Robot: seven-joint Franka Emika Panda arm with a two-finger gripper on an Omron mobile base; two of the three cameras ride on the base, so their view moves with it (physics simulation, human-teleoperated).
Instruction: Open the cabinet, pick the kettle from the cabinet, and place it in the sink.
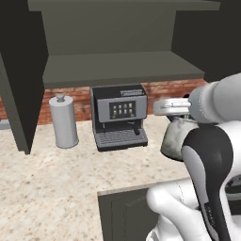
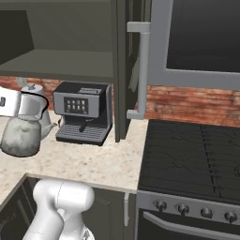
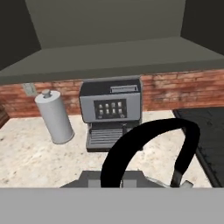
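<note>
1. Hanging from my gripper, the kettle was clear of the counter, out in front of the cabinet and no longer on its shelf.
2. My fingers were closed tight on the kettle's black handle; the hand view looked straight through that arch, and the right base view showed the body dangling below my hand.
3. Done, as I judged it: the cabinet doors stood open, the shelf was bare, and the kettle was lifted out.
4. Left to do: carry the kettle to the sink and set it in. I could not see the sink from there, so I could not tell how far off it lay.
5. Near my load stood the coffee machine and a grey canister; both were apart from the kettle.
6. Swinging past the open door looked to me the likeliest place for a knock.
</note>
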